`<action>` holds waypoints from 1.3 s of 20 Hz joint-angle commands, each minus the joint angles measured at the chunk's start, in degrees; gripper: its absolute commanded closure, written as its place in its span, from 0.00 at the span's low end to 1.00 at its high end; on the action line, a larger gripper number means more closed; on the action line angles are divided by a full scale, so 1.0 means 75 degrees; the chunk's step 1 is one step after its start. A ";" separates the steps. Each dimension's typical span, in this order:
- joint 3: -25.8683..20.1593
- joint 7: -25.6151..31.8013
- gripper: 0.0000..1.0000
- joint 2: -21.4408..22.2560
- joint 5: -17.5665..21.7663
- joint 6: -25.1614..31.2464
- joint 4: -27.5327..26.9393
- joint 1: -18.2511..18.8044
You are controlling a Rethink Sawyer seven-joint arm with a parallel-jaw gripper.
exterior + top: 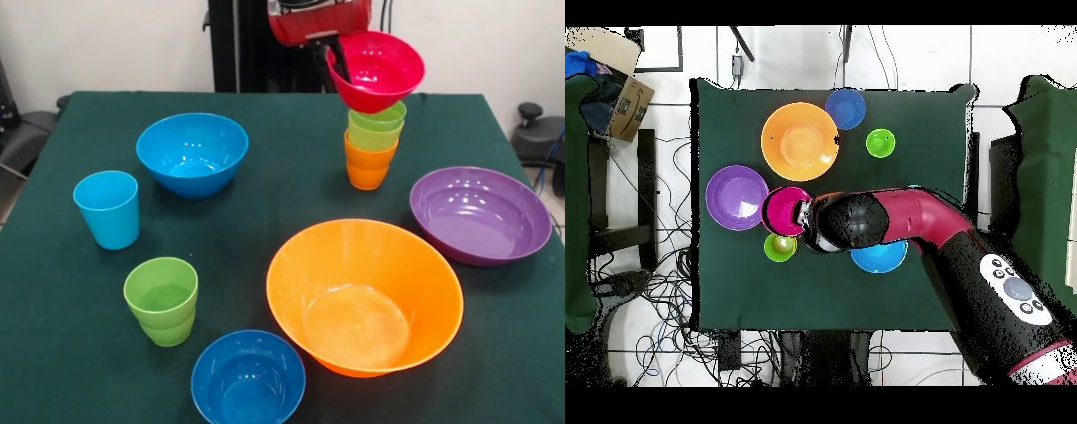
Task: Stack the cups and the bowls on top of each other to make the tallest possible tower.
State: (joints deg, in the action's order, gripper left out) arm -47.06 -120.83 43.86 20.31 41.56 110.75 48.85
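My gripper point(341, 64) is shut on the rim of the small red bowl point(378, 71), with one dark finger inside the bowl. The bowl hangs tilted right over the tower point(372, 146), a green cup point(377, 128) nested in a yellow-green cup in an orange cup point(369, 166) at the table's far side. The bowl's underside meets the green cup's mouth; I cannot tell whether they touch. In the overhead view the red bowl point(785, 211) sits beside the green cup point(779, 247) under my gripper point(805, 215). A yellow-green cup shows between the green and orange cups.
On the green table point(265, 203) stand a blue bowl point(192, 152), a light blue cup point(108, 208), a stepped green cup point(161, 300), a smaller blue bowl point(248, 378), the large orange bowl point(365, 296) and the purple bowl point(481, 215) right of the tower.
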 commanded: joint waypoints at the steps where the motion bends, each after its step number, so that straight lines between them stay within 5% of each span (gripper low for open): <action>1: -0.0220 0.0549 1.00 0.0042 -0.0174 0.0470 0.0546 -0.0197; 26: 0.0436 0.0081 1.00 -0.0292 0.0480 -0.0676 0.0748 -0.0800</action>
State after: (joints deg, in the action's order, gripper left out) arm -47.12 -120.83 43.83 19.58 40.43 115.10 44.74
